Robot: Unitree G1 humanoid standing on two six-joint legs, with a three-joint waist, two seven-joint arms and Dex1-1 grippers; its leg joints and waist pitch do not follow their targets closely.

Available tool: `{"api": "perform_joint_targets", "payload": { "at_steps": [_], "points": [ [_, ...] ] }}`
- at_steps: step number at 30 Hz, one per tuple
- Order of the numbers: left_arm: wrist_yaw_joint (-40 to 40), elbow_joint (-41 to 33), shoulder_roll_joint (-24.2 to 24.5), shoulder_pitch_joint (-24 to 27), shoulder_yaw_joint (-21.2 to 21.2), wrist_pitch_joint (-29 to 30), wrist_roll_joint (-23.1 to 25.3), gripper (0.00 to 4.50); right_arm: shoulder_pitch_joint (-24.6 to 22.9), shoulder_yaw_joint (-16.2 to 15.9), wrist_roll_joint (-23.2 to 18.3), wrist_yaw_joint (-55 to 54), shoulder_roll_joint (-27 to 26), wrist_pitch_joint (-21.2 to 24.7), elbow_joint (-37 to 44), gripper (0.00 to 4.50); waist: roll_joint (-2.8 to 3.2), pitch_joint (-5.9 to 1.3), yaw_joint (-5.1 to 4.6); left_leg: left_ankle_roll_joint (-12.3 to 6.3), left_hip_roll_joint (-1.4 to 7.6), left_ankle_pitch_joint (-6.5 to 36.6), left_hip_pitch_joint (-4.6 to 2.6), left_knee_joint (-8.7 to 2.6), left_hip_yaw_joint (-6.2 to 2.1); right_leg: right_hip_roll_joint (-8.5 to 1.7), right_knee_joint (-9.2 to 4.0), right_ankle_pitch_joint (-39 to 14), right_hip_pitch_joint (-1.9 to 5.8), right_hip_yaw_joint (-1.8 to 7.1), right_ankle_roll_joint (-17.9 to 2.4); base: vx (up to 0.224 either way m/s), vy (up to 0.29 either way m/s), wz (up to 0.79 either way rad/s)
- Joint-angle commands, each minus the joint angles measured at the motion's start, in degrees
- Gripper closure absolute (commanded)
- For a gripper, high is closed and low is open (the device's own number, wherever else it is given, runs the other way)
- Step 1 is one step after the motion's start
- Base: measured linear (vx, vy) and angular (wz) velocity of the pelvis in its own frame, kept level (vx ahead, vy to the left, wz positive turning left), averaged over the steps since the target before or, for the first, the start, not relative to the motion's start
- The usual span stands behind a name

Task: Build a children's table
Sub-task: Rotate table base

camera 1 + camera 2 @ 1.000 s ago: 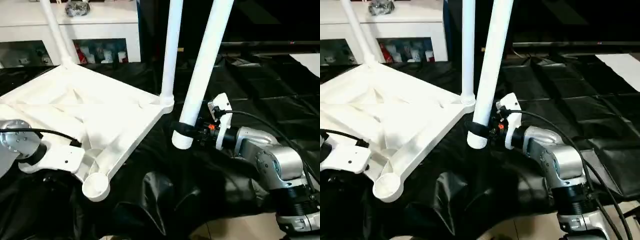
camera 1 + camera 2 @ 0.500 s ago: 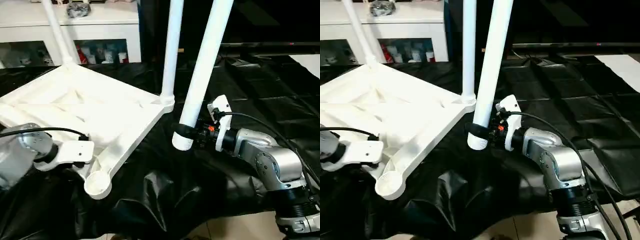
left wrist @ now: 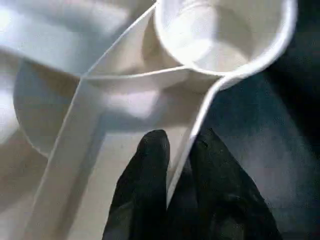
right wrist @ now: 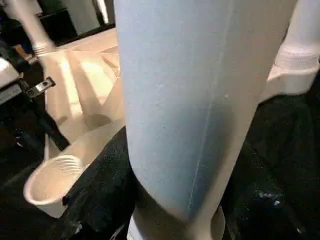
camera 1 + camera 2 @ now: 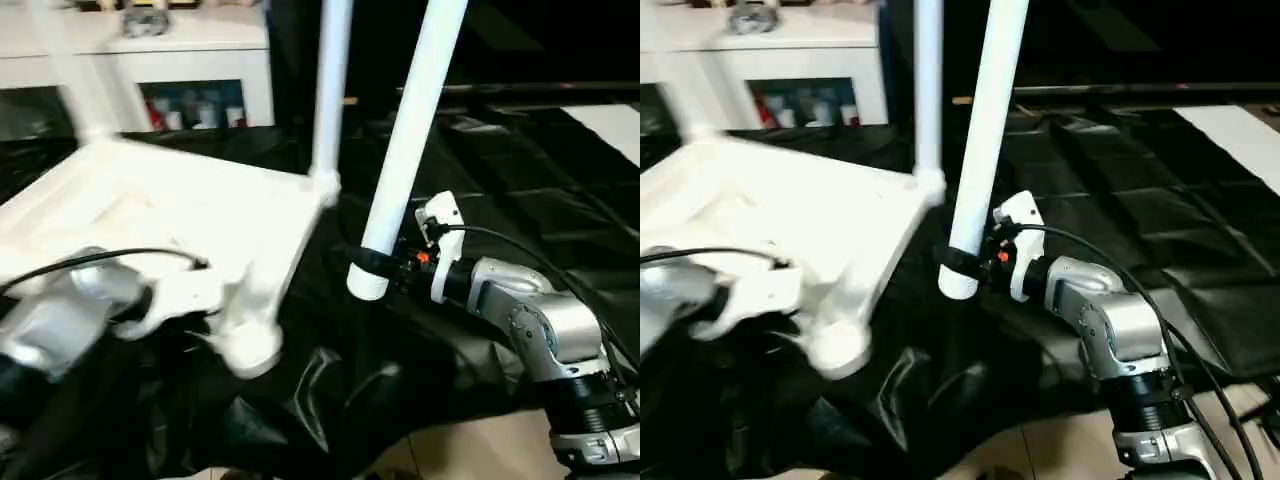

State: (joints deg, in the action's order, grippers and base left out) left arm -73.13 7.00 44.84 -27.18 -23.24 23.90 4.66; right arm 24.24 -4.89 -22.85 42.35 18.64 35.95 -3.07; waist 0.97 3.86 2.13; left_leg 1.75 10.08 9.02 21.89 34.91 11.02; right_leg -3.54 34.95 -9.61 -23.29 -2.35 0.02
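The white tabletop (image 5: 150, 210) lies underside up on black cloth. Two white legs stand in its far sockets, one at the right corner (image 5: 330, 90) and one blurred at the left (image 5: 75, 85). My left gripper (image 3: 180, 145) is shut on the tabletop's thin rim, its black fingers (image 3: 150, 170) pinching it just beside the empty near corner socket (image 5: 250, 350). My right gripper (image 5: 385, 265) is shut on a third leg (image 5: 405, 140) close to its lower end. That leg stands tilted above the cloth, to the right of the empty socket (image 4: 50, 177).
A white cabinet (image 5: 150, 50) with glass doors stands behind the tabletop. Black crumpled sheeting (image 5: 520, 180) covers the floor, with bare tile (image 5: 470, 450) at the near right. A cable (image 5: 500, 235) loops over my right forearm.
My left arm has swung the tabletop around, carrying the empty corner socket to the right, closer to the held leg. The right gripper and its leg have stayed put.
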Motion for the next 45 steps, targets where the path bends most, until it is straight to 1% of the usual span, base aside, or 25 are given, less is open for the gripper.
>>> {"api": "perform_joint_targets", "payload": {
  "at_steps": [1,5,7,8,11,14,15,16,17,18,21,22,23,25,30,32,33,35,36,38,39,41,42,44,45],
  "points": [
    [3.1,-0.5,-1.7,-2.2,3.0,0.7,-1.3,3.95,0.7,0.8,0.3,-0.7,-0.1,-0.8,-0.6,2.6,0.25,-3.74,0.05,3.7,2.2,25.8,-2.37,-4.29,-2.29,-4.41,-5.86,-32.1,0.93,1.92,-8.1,0.0,0.0,0.0],
    [8.9,3.1,-8.9,-4.3,3.2,-0.3,-1.8,4.17,1.2,1.3,0.9,-2.8,-0.6,-1.0,-2.1,2.6,-0.03,-3.96,-0.13,3.02,2.12,23.7,-1.83,-4.17,-2.25,-4.33,-5.73,-30.8,1.35,1.78,-8.0,0.0,0.0,0.0],
    [12.8,5.6,-13.0,-5.6,1.9,-0.1,0.4,4.27,1.5,1.9,1.5,-4.7,-1.2,-1.2,-3.1,2.6,-0.16,-4.23,-0.2,2.67,2.13,22.2,-1.74,-4.07,-2.08,-4.19,-5.63,-28.5,1.43,1.87,-8.3,0.0,0.0,0.0],
    [13.9,6.2,-14.1,-5.9,1.8,-0.2,0.8,4.34,1.6,2.1,1.8,-5.3,-1.3,-1.3,-3.4,2.6,-0.2,-4.24,-0.19,2.41,2.17,21.1,-1.36,-4.2,-2.1,-4.19,-5.4,-26.8,1.73,1.89,-8.6,0.0,0.0,0.0],
    [16.5,7.7,-17.1,-6.4,1.4,0.8,1.0,4.49,1.4,2.7,2.4,-6.8,-1.8,-1.6,-4.0,2.6,-0.27,-4.38,-0.27,1.7,2.0,19.3,-0.99,-4.07,-1.89,-4.13,-5.32,-24.7,2.04,1.93,-8.8,0.0,0.0,0.0],
    [18.7,9.2,-19.2,-6.7,1.2,0.6,1.5,4.5,1.3,2.9,3.6,-9.3,-2.2,-1.9,-5.1,2.6,-0.35,-4.57,-0.01,0.99,1.97,16.7,-1.05,-3.8,-1.58,-3.93,-5.17,-22.0,1.99,2.07,-9.5,0.0,0.0,0.0],
    [20.8,11.2,-20.9,-7.2,1.2,-0.4,2.0,4.5,1.1,2.9,4.6,-10.7,-2.7,-4.3,-5.8,2.6,-0.16,-4.59,-0.03,0.87,1.98,16.3,-0.97,-3.79,-1.55,-3.82,-5.08,-21.1,2.03,2.05,-9.7,0.0,0.0,0.0],
    [22.0,12.5,-21.8,-7.6,1.2,-1.8,2.4,4.5,1.0,3.1,5.0,-11.5,-3.2,-6.0,-6.0,2.6,-0.21,-4.66,0.0,0.84,2.03,16.2,-1.01,-3.77,-1.53,-3.83,-5.07,-20.5,2.02,2.04,-9.8,0.0,0.0,0.0],
    [22.0,12.5,-21.8,-7.6,1.2,-1.8,2.4,4.5,1.0,3.1,5.0,-11.5,-3.2,-6.0,-6.0,2.6,-0.19,-4.69,0.0,0.81,2.03,16.2,-1.1,-3.69,-1.45,-3.78,-5.1,-20.1,1.88,2.06,-9.9,0.0,0.0,0.0],
    [23.2,14.2,-22.7,-7.9,1.1,-5.6,2.8,4.5,1.0,3.5,5.5,-12.5,-3.8,-8.0,-6.2,2.6,-0.38,-4.79,0.14,0.34,2.04,15.2,-0.89,-3.72,-1.48,-3.87,-4.96,-18.2,2.22,2.09,-10.3,0.0,0.0,0.0],
    [23.7,15.3,-23.6,-8.2,1.5,-8.0,2.3,4.5,1.3,3.9,5.4,-12.7,-4.2,-8.8,-6.3,2.6,-0.29,-4.85,0.32,-0.25,2.14,14.2,-0.97,-3.75,-1.36,-3.78,-4.71,-16.3,2.29,2.1,-10.8,0.0,0.0,0.0],
    [23.8,15.7,-24.1,-8.3,2.0,-8.0,1.8,4.5,1.5,4.1,5.3,-12.7,-4.3,-9.0,-6.3,2.6,-0.53,-4.83,0.3,-0.41,2.1,14.1,-0.98,-3.72,-1.26,-3.77,-4.78,-16.2,2.3,2.12,-10.9,0.0,0.0,0.0],
    [23.6,16.5,-25.3,-8.7,3.1,-7.2,0.1,4.5,1.8,4.3,5.2,-12.6,-4.6,-9.3,-6.5,2.6,-0.54,-4.79,0.33,-0.45,2.09,14.0,-0.94,-3.7,-1.24,-3.78,-4.71,-16.2,2.36,2.13,-11.0,0.0,0.0,0.0],
    [22.8,16.7,-25.6,-8.8,3.2,-7.3,-0.7,4.5,2.0,4.0,5.4,-12.1,-4.6,-9.5,-6.5,2.6,-0.3,-4.72,0.59,-0.44,2.3,14.3,-1.07,-3.81,-1.32,-3.92,-4.78,-17.3,2.25,2.08,-11.2,0.0,0.0,0.0],
    [18.9,14.8,-25.6,-8.0,2.5,-7.1,-2.5,4.5,1.9,3.2,5.7,-11.0,-4.2,-10.7,-6.8,2.6,-0.35,-4.63,0.67,-0.12,2.34,15.0,-1.09,-3.97,-1.39,-3.97,-4.83,-18.4,2.23,2.07,-10.7,0.0,0.0,0.0],
    [15.0,13.4,-23.3,-7.0,-0.4,-7.5,-1.4,4.5,1.7,3.0,5.8,-10.8,-4.0,-11.1,-6.8,2.6,-0.31,-4.55,0.69,-0.02,2.39,15.4,-1.13,-4.05,-1.4,-3.98,-4.92,-19.2,2.14,2.11,-10.5,0.0,0.0,0.0],
    [12.8,12.8,-21.4,-6.2,-2.4,-9.0,0.9,4.5,1.7,3.0,6.0,-10.2,-3.9,-11.3,-7.0,2.6,-0.38,-4.54,0.79,0.08,2.47,15.7,-1.2,-4.07,-1.43,-4.08,-4.95,-19.6,2.11,2.14,-10.4,0.0,0.0,0.0],
    [11.9,12.7,-20.2,-5.8,-3.4,-10.1,2.2,4.5,1.7,3.0,6.1,-9.8,-3.8,-11.4,-7.0,2.6,-0.31,-4.43,0.71,0.28,2.49,16.0,-1.09,-4.24,-1.52,-4.05,-4.94,-20.6,2.1,2.16,-9.8,0.0,0.0,0.0],
    [11.9,12.6,-19.9,-5.7,-3.6,-10.9,2.4,4.5,1.7,3.0,6.1,-9.8,-3.7,-11.4,-7.0,2.6,-0.22,-4.31,0.7,0.75,2.49,17.2,-1.48,-4.19,-1.41,-4.03,-5.17,-22.1,1.81,2.21,-9.6,0.0,0.0,0.0],
    [12.3,12.5,-19.7,-5.5,-3.4,-11.8,2.5,4.5,1.8,3.0,6.1,-9.6,-3.7,-11.5,-7.2,2.6,-0.28,-4.21,0.79,1.06,2.43,18.4,-1.69,-4.14,-1.4,-4.07,-5.47,-24.4,1.63,2.18,-9.1,0.0,0.0,0.0],
    [12.4,11.9,-19.4,-5.2,-3.4,-13.4,2.5,4.5,1.9,2.8,6.2,-9.3,-3.6,-11.7,-7.4,2.6,-0.23,-4.21,0.84,1.14,2.46,18.6,-1.72,-4.15,-1.5,-4.11,-5.51,-25.0,1.61,2.14,-8.8,0.0,0.0,0.0],
    [13.1,12.4,-20.1,-5.3,-2.4,-12.8,1.8,4.5,1.9,2.6,6.2,-9.1,-3.6,-11.9,-7.6,2.6,-0.33,-4.11,0.75,1.46,2.46,19.7,-1.72,-4.26,-1.57,-4.09,-5.62,-26.8,1.53,2.02,-8.2,0.0,0.0,0.0],
    [13.8,13.3,-20.6,-5.4,-1.8,-15.9,1.7,4.03,1.9,2.5,6.3,-9.0,-3.6,-12.1,-7.8,2.6,-0.31,-4.02,0.72,1.57,2.39,20.7,-1.83,-4.23,-1.66,-4.15,-6.01,-28.9,1.36,1.93,-7.5,0.0,0.0,0.0],
    [13.0,14.0,-20.0,-5.5,-2.5,-15.9,1.6,3.92,1.9,2.4,6.4,-8.5,-3.7,-12.1,-7.8,2.6,-0.32,-4.05,0.69,1.67,2.38,21.1,-1.8,-4.31,-1.8,-4.19,-6.06,-30.0,1.35,1.84,-6.9,0.0,0.0,0.0],
    [13.5,14.6,-19.9,-5.6,-2.6,-17.8,1.9,3.92,1.8,2.3,6.3,-8.3,-3.7,-12.1,-7.8,2.6,-0.36,-4.04,0.66,1.66,2.36,21.2,-1.76,-4.33,-1.82,-4.19,-6.11,-30.3,1.36,1.81,-6.7,0.0,0.0,0.0]
  ]
}}
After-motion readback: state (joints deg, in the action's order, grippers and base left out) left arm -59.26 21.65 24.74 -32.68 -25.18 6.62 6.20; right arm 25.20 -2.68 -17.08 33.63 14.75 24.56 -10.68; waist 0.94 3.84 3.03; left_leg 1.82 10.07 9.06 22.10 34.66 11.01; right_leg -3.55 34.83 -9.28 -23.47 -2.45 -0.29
